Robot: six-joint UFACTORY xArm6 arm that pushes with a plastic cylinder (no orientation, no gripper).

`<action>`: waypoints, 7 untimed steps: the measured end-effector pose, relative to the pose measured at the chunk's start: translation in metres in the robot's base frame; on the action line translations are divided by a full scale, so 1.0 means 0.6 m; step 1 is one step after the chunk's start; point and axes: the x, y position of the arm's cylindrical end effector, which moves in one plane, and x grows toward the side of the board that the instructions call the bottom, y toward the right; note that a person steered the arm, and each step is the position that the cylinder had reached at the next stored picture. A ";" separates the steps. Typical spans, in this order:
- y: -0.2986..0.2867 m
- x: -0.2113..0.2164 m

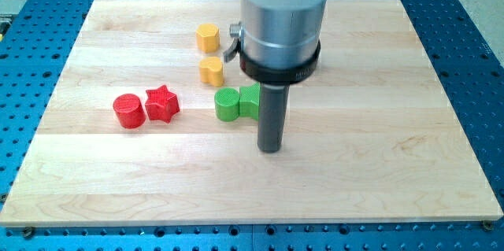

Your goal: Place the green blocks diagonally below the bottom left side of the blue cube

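Two green blocks sit side by side near the board's middle: a round green block [227, 105] and a second green block [250, 100] touching its right side, partly hidden by my rod. My tip [270, 149] rests on the board just below and to the right of the green pair, the rod standing in front of the right green block. No blue cube shows in the view; the arm's large grey body may hide it.
A yellow hexagonal block [207, 38] and a yellow block [211, 71] lie above the green pair. A red cylinder [128, 111] and a red star [161, 103] sit at the view's left. The wooden board [394, 164] lies on a blue perforated table.
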 end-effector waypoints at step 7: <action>0.047 -0.134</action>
